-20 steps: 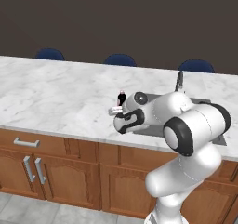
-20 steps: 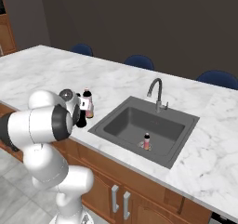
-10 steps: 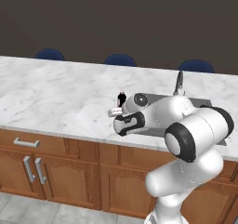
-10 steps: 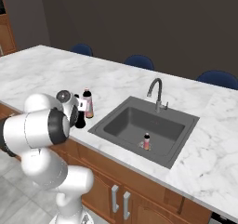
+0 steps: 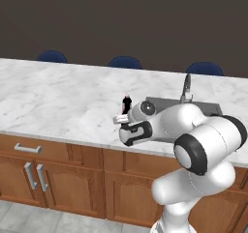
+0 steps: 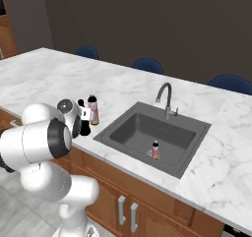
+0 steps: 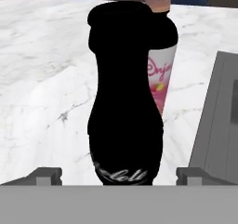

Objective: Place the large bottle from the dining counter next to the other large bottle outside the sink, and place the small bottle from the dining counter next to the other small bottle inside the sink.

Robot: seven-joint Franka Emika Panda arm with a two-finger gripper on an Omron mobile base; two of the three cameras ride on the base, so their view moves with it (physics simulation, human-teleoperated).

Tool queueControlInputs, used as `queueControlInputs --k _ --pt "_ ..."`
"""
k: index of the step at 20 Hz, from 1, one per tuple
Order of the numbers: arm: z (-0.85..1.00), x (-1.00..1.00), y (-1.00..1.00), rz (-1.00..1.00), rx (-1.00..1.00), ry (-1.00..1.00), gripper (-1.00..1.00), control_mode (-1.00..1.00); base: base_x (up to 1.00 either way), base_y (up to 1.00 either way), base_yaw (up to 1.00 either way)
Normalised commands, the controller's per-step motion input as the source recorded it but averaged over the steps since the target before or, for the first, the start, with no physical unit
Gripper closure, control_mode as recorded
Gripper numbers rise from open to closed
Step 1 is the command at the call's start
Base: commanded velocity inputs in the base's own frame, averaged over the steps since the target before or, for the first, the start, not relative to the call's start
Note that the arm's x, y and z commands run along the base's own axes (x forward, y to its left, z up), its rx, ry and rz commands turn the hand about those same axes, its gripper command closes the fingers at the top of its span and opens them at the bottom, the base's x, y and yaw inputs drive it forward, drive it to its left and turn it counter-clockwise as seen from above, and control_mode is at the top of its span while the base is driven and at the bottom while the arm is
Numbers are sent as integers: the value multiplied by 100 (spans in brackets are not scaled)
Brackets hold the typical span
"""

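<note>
- Marble surface (image 6: pixel 49 78) carries everything; the sink (image 6: pixel 147 133) is cut into it, with the faucet (image 6: pixel 166 96) at its far rim.
- Black large bottle (image 7: pixel 125 93) stands upright on the surface just outside the sink's left rim, right in front of the pink large bottle (image 7: pixel 160 74), which peeks out behind it; whether the two touch I cannot tell.
- Judging by shape, my black bottle is stiff, smooth and likely slippery, tall enough to tip easily; I would take it at the pinched waist or low on the belly, never by the cap.
- My tool (image 7: pixel 119 174) stands wide open, a fingertip (image 7: pixel 46 174) on either side of the black bottle's middle with clear gaps, so I hold nothing and seem to touch nothing.
- Small bottle (image 6: pixel 155 149) with an orange-red body stands upright on the sink floor; it looks light and easy to knock over.
</note>
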Motion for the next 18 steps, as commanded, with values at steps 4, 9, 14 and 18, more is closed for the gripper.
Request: queueControlInputs --k 4,9,14,18 --pt "12 -22 0 0 -1 -10 -100 -100 0 0 0" --pt "52 -44 0 3 0 -17 -100 -100 0 0 0" --pt "73 -31 -2 2 0 -17 -100 -100 0 0 0" --pt "66 -5 -8 4 0 -7 -100 -100 0 0 0"
